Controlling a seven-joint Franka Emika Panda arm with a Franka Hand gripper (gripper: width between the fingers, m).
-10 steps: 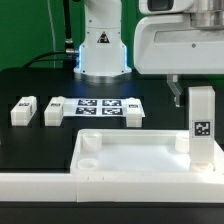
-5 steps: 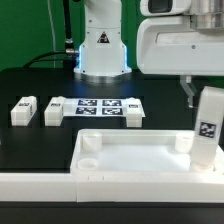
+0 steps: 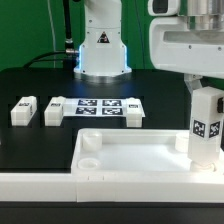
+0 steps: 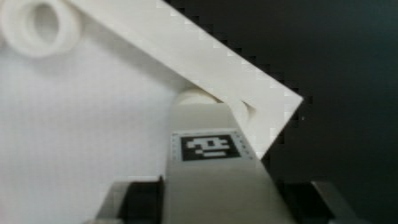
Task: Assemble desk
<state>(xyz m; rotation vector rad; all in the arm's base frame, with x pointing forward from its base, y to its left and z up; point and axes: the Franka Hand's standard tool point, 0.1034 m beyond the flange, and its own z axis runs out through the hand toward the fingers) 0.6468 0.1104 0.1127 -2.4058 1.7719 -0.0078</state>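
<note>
Leg (image 3: 205, 125), upright at the slab's (image 3: 130, 150) near corner on the exterior view's right, clamped between the closed pincer (image 4: 210, 195); whether it is seated cannot be told. Probably light, rigid, smooth plastic, best gripped on its flat sides. The sockets (image 3: 88, 158) on the exterior view's left hold nothing. Three loose legs (image 3: 22, 110) lie on the surface (image 3: 30, 150) beside the marker board (image 3: 100, 108).
</note>
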